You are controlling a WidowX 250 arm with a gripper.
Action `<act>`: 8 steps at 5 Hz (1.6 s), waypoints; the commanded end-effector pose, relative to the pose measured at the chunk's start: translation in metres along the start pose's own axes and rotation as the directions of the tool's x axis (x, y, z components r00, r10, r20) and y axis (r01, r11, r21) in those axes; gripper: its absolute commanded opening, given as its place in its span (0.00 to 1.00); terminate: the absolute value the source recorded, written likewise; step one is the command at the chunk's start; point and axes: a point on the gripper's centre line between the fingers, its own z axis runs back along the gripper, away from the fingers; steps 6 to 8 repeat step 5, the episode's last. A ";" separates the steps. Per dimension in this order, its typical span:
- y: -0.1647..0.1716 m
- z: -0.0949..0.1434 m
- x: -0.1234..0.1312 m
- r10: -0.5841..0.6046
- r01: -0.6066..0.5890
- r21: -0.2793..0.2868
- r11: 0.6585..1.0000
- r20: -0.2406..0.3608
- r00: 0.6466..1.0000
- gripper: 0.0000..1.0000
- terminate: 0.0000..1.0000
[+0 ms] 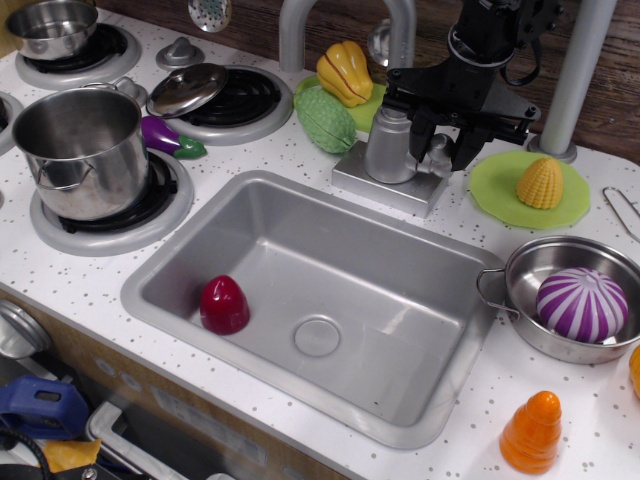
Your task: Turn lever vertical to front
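Nearest the front edge, standing on the speckled counter [90, 270]: an orange cone [530, 432]. Just behind it, sitting in a metal bowl [520, 285]: a purple striped ball [582, 304]. Lying on the left of the sink [330, 300] floor: a red toy [223, 304], well apart from the drain [317, 336]. Resting on the left burner: a steel pot [82, 150], with a purple eggplant [168, 137] just beside it. Beyond the sink, rising from its square plate: the faucet [390, 145], its arched spout going up out of view. Poking out from the right side of the faucet base: the lever [436, 158], small and silver-grey, mostly hidden. Hanging directly over that lever: the black gripper [441, 140], fingers spread to either side of it, contact with it not being clear. Sitting on a green plate [500, 185] to the right: a yellow corn piece [540, 183]. Standing behind that: a thick grey pole [575, 75]. Lying behind the faucet: a green vegetable [324, 119] and a yellow pepper [345, 72].
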 end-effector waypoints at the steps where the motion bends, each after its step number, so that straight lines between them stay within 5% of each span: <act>1: -0.017 -0.003 -0.004 0.033 -0.033 0.003 0.999 -0.035 0.999 0.00 0.00; 2: -0.023 -0.019 -0.011 0.089 -0.088 -0.025 0.996 0.035 0.995 0.00 0.00; 4: -0.027 -0.031 -0.024 0.107 -0.104 -0.049 0.993 0.053 0.993 0.00 0.00; 5: -0.022 -0.032 -0.035 0.167 -0.158 -0.081 0.984 0.108 0.980 0.00 1.00; 8: -0.022 -0.032 -0.035 0.167 -0.158 -0.081 0.984 0.108 0.980 0.00 1.00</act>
